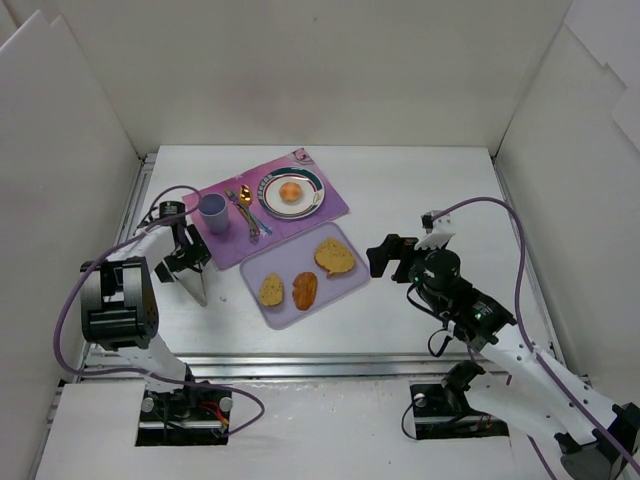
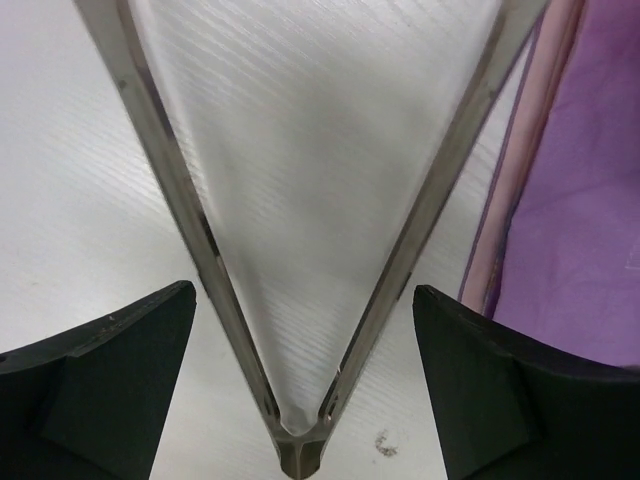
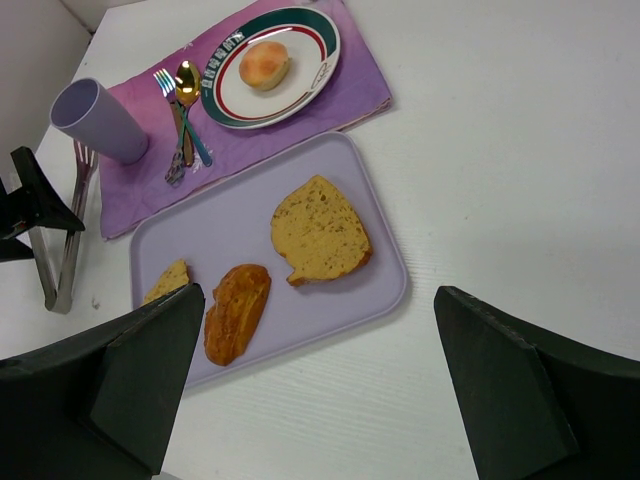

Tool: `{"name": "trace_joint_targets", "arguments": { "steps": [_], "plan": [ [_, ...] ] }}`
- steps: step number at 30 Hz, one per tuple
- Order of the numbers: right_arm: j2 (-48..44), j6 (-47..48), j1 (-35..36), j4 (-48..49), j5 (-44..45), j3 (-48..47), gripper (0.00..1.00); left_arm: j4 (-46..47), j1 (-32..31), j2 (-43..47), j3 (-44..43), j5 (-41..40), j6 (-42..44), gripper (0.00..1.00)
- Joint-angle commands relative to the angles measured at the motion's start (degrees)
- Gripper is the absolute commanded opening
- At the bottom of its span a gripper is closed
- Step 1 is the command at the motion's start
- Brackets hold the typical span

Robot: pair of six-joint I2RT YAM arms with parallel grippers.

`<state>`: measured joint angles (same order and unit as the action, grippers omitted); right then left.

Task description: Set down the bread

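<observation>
The bread, a small round orange-tan bun (image 1: 290,192), lies in the middle of the green-rimmed plate (image 1: 312,202) on the purple placemat; it also shows in the right wrist view (image 3: 264,64). My left gripper (image 1: 187,255) is open, its jaws straddling the hinge end of metal tongs (image 2: 180,180) that lie flat on the table left of the mat, without clamping them. My right gripper (image 1: 384,256) is open and empty, above the table just right of the lilac tray (image 1: 345,285).
The lilac tray (image 3: 330,310) holds a large toast slice (image 3: 318,230), an oval brown piece (image 3: 236,312) and a small slice (image 3: 168,280). A purple cup (image 1: 212,212), fork and spoon (image 1: 243,208) sit on the mat. White walls enclose the table.
</observation>
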<state>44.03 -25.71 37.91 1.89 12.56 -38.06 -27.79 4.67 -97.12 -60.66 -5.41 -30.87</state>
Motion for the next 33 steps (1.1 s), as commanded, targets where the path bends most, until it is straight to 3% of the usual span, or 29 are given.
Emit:
{"name": "trace_joint_targets", "arguments": {
  "steps": [1, 11, 13, 15, 18, 21, 25, 33],
  "plan": [
    [-0.3, -0.5, -0.2, 3.1, 0.0, -1.9, 0.98, -2.2, 0.3, 6.0, -2.8, -1.3, -1.5, 0.86],
    [-0.3, -0.2, -0.1, 2.9, 0.3, -2.1, 0.98, -12.9, 0.3, 15.7, -9.7, -3.6, -3.3, 0.88],
    [-0.3, -0.3, -0.1, 2.9, 0.5, -1.9, 0.98, -13.2, -1.6, 21.3, -10.5, -3.3, -3.0, 0.89],
    [-0.4, -0.3, -0.2, 2.9, 0.5, -2.1, 0.98, -13.2, -3.1, 26.4, -11.9, -3.2, -2.9, 1.0],
    [-0.8, -0.3, 0.0, 2.8, -0.3, -2.1, 0.98, -13.4, -6.2, 32.5, -14.0, -4.2, -3.2, 1.0],
    [-2.0, -0.3, -0.1, 2.7, -0.7, -2.1, 0.98, -10.4, -10.8, 37.8, -13.4, -1.5, -1.5, 1.0],
    [-4.0, -0.4, -0.2, 2.3, -3.6, -2.3, 0.98, -1.7, -24.0, 43.6, -5.2, -3.4, 1.1, 1.0],
    [-4.0, 0.3, -0.2, 2.2, -4.9, -2.5, 0.98, 12.2, -38.4, 50.4, 5.2, -2.8, 5.9, 1.0]
  ]
}}
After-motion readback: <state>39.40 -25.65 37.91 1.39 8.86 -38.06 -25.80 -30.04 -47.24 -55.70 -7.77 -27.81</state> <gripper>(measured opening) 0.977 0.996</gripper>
